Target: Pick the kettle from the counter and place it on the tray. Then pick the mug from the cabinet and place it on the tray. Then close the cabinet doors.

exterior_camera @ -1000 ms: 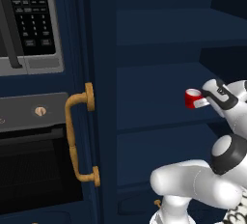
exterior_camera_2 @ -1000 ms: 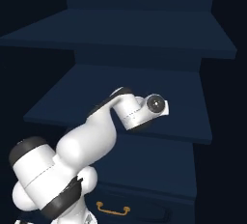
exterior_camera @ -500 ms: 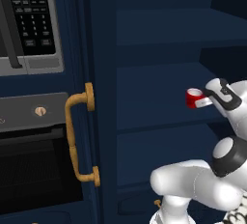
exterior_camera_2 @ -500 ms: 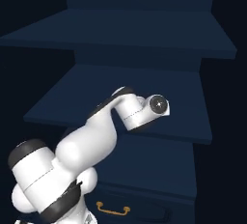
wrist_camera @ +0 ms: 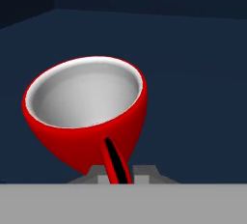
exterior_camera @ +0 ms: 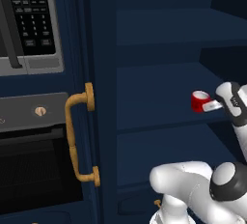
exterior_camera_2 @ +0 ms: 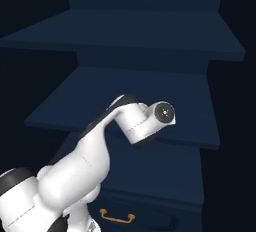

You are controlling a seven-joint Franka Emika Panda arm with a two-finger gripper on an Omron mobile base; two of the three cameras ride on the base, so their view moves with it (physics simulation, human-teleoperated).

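The cabinet (exterior_camera: pixel 159 88) stands open, its navy shelves exposed, with an oven (exterior_camera: pixel 34 170) and a brass bar handle (exterior_camera: pixel 79 141) to the left of it. The arm (exterior_camera: pixel 193 189) reaches in toward a middle shelf (exterior_camera: pixel 154 121).

The mug (wrist_camera: pixel 87 107) sits at that shelf level, at the right side of the cabinet in the left base view; whether its base rests on the shelf cannot be told. It is red outside, white inside, with its handle (wrist_camera: pixel 115 162) turned toward the hand. Judged as handling: rigid, light, glazed and likely slippery, breakable if dropped. The thin handle loop is the natural hold, though a grip there may let the cup swing.

The pincer (wrist_camera: pixel 118 177) is closed down tight, its tips set on either side of the mug's handle and clamped on it.
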